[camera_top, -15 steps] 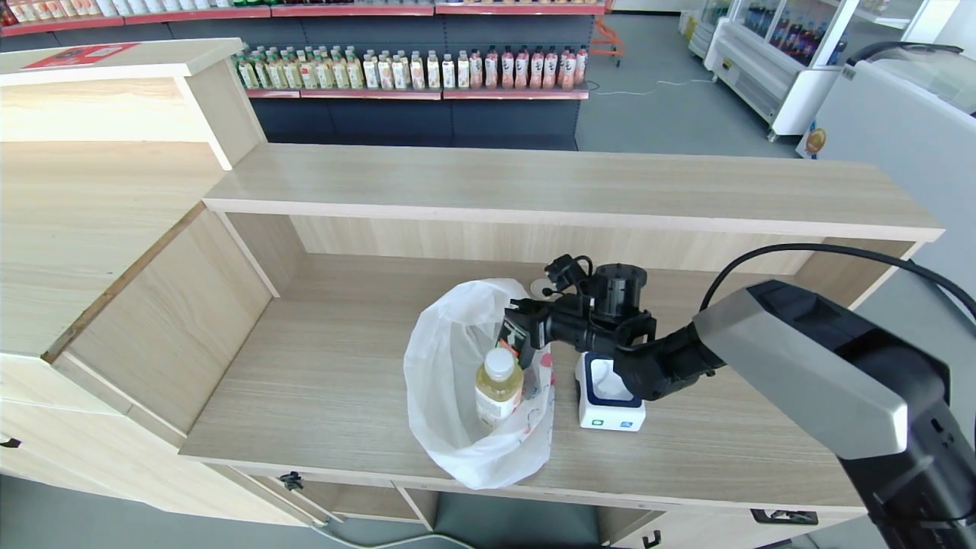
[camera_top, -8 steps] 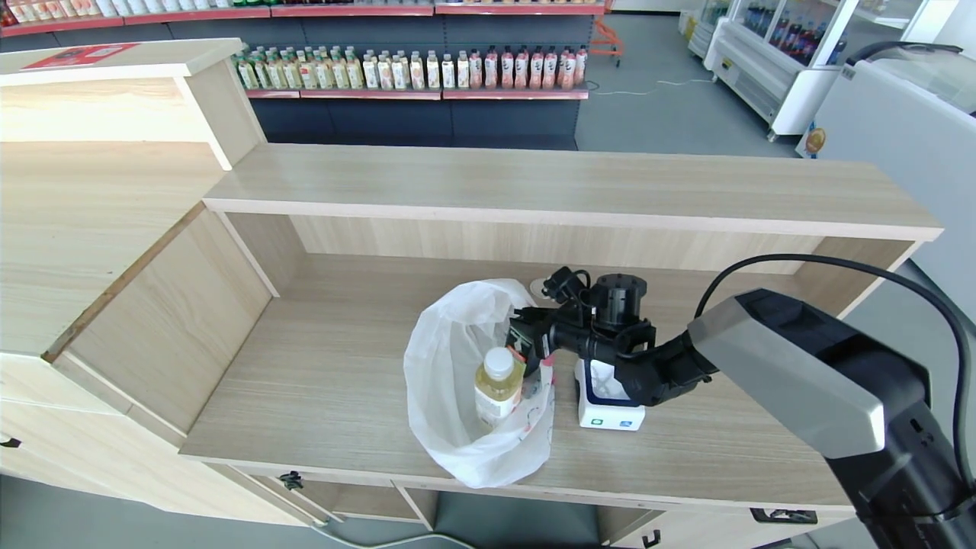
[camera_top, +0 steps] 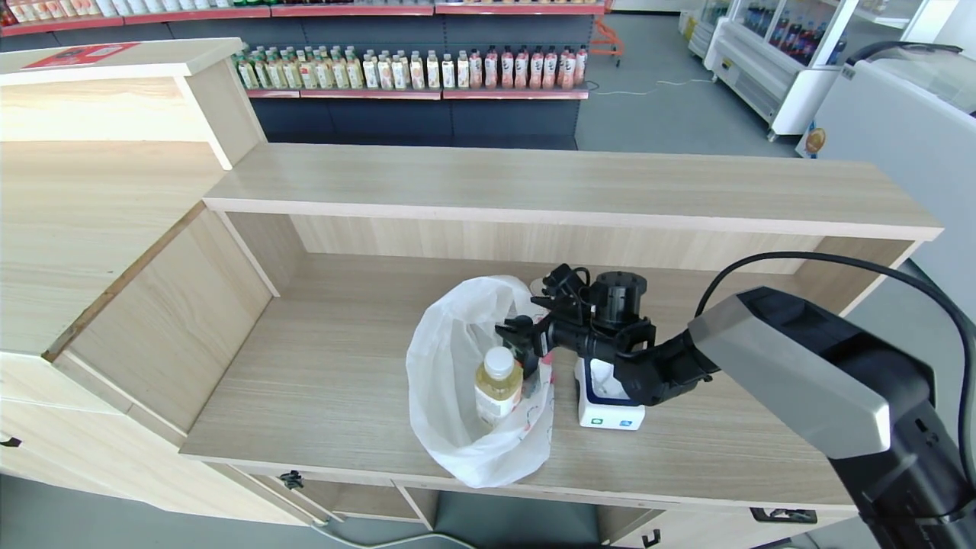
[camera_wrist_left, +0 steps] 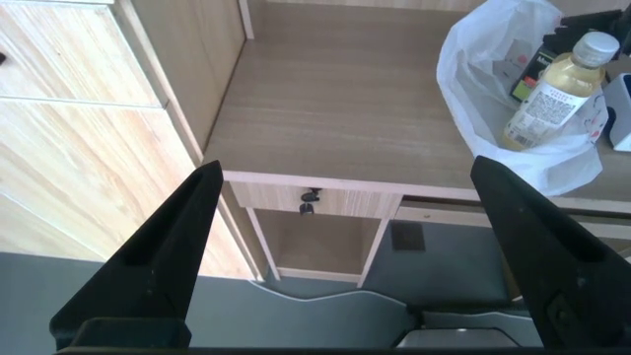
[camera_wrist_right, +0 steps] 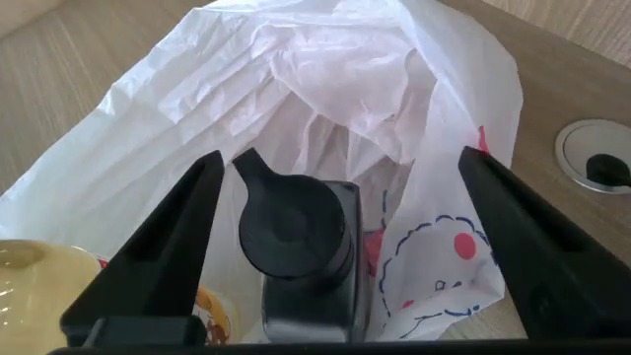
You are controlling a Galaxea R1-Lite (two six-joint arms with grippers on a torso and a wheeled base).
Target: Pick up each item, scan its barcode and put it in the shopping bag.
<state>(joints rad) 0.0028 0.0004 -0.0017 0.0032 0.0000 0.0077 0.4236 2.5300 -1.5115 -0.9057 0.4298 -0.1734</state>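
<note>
Shopping bag (camera_top: pixel 442 381) stands open on your desk (camera_top: pixel 320 381), with the scanner (camera_top: pixel 608 400) just beside it at 3 o'clock. Inside you see a pale-yellow bottle (camera_top: pixel 498 389) standing upright and a dark black-capped item (camera_wrist_right: pixel 296 247) at its 1 o'clock. Your right gripper (camera_top: pixel 524 345) hangs at the bag mouth, fingers spread wide either side of the dark item, released. Left gripper (camera_wrist_left: pixel 345 170) hangs off the desk's front edge, fingers apart, holding nothing.

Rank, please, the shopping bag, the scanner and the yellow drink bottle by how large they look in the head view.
Largest: shopping bag.
Then scanner and yellow drink bottle: much alike, each partly hidden, so unranked.
</note>
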